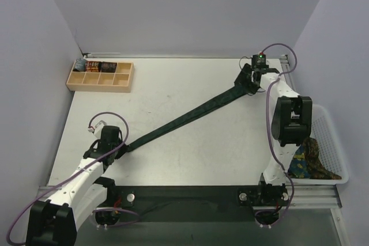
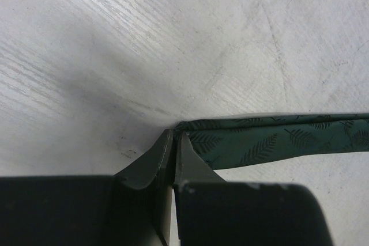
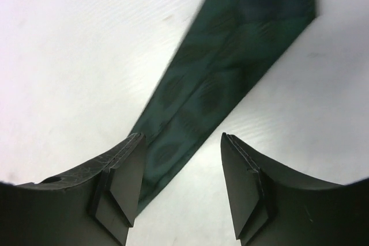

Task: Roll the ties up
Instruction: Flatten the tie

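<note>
A dark green tie (image 1: 184, 118) with a leaf print lies stretched diagonally across the table, from near left to far right. My left gripper (image 1: 119, 146) is at its narrow near end. In the left wrist view the gripper (image 2: 174, 135) has its jaws pressed together on the tip of the green tie (image 2: 277, 142). My right gripper (image 1: 249, 82) hovers over the wide far end. In the right wrist view it (image 3: 181, 136) stands open, with the green tie (image 3: 230, 44) flat on the table below, passing under the left finger (image 3: 124, 182). A blue tie with yellow pattern (image 1: 308, 162) lies crumpled in the basket.
A white mesh basket (image 1: 334, 136) sits at the table's right edge beside the right arm. A wooden compartment tray (image 1: 98, 89) stands at the far left with small rolled items (image 1: 95, 65) in its back row. Purple cables loop off both arms.
</note>
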You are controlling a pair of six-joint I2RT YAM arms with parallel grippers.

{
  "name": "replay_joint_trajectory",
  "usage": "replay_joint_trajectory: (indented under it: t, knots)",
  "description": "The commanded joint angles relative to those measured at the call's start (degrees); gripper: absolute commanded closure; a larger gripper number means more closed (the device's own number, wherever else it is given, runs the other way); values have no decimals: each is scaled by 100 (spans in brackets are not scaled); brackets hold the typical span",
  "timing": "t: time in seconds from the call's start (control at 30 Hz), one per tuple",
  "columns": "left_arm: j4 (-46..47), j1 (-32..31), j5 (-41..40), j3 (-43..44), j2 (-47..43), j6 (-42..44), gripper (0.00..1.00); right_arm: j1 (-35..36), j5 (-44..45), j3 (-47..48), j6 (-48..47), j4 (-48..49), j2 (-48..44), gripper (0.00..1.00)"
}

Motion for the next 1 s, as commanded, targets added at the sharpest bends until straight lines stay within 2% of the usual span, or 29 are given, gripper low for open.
replay_joint_trajectory:
  t: [0.0, 0.1, 0.27, 0.47, 0.57, 0.73, 0.77, 0.87, 0.97]
  knots:
    - [-173, 47, -126, -73, -46, -104, 100, 754, -204, -308, -242, -87, -939, 45]
    - [168, 39, 128, -170, -37, -130, 100, 1483, -932, -1062, -198, 631, -1360, 46]
    - [1021, -14, 559, -100, 479, -253, 100, 2496, -2065, -1478, 109, 1836, -1362, 48]
    - [1892, -190, 1016, 146, 1508, -657, 100, 3340, -2498, -1522, 426, 2435, -993, 49]
    - [1998, -199, 1017, 76, 1458, -745, 100, 3665, -2691, -1513, 619, 2734, -756, 50]
    - [1770, -181, 744, -161, 975, -746, 100, 4079, -2964, -1400, 874, 3340, -246, 63]
    - [1735, -181, 735, -161, 982, -711, 100, 4175, -2999, -1347, 927, 3402, -158, 71]
    - [1690, -190, 718, -222, 1000, -728, 100, 4334, -3192, -1110, 1059, 3586, 193, 82]
    - [1638, -190, 674, -258, 974, -824, 100, 4536, -3411, -1021, 1138, 3893, 422, 87]
